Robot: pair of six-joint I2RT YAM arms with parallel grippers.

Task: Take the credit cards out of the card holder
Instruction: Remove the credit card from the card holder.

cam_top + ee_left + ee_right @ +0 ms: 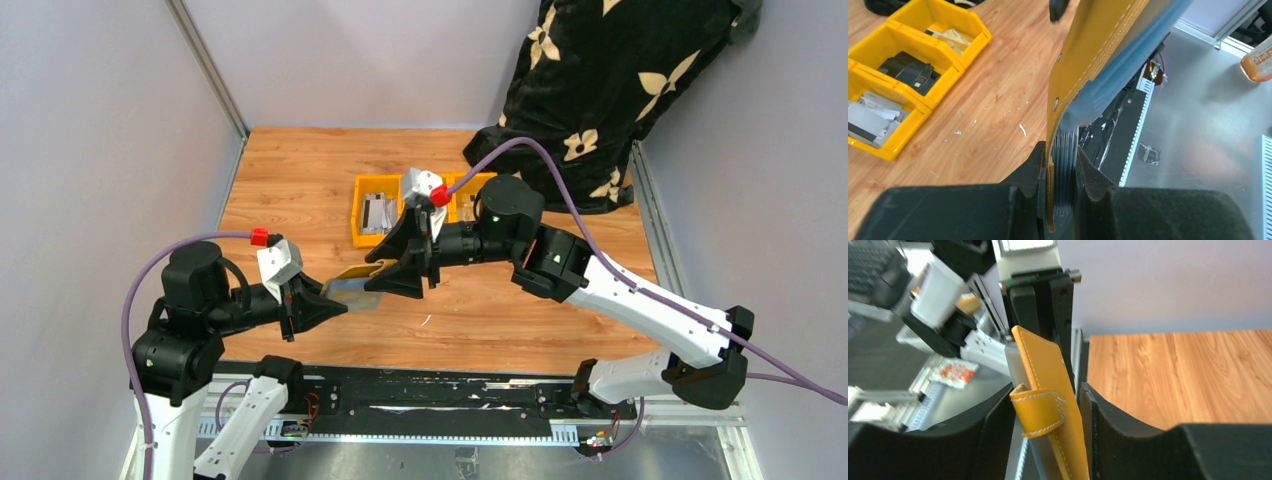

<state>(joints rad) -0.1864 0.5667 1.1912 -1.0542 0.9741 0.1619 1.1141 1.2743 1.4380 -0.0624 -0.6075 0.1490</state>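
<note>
While left claw (pixel 1062 156) clamps stitched holder (pixel 1093 45), thin cards (pixel 1066 147) stacked

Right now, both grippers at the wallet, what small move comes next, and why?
Probably draw the left gripper back from the right gripper: the left pinches the cards beside a flap, the right is closing on the wallet at its tab.

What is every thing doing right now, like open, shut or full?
card holder, lifted, held by the left gripper.
credit cards, stacked against it, not out.
left gripper, shut on holder and cards.
right gripper, closing on holder's tab end.
yellow bins, filled with cards and dark things.
</note>
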